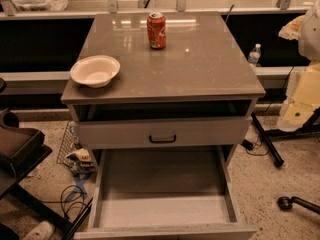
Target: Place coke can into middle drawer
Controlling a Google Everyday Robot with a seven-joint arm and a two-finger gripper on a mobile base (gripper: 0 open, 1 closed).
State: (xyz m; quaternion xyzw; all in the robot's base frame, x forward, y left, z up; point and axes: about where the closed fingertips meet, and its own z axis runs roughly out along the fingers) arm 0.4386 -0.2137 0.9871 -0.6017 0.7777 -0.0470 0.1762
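The coke can is red-orange with a silver top and stands upright at the back middle of the grey cabinet top. The middle drawer is pulled out wide toward me, and its pale floor is bare. My gripper is a pale shape at the right edge of the view, beside the cabinet and above its top. It is far to the right of the can and holds nothing that I can see.
A white bowl sits at the top's front left corner. The upper drawer front with a black handle is slightly out. A water bottle stands behind on the right. A dark chair, cables and black stand legs surround the cabinet.
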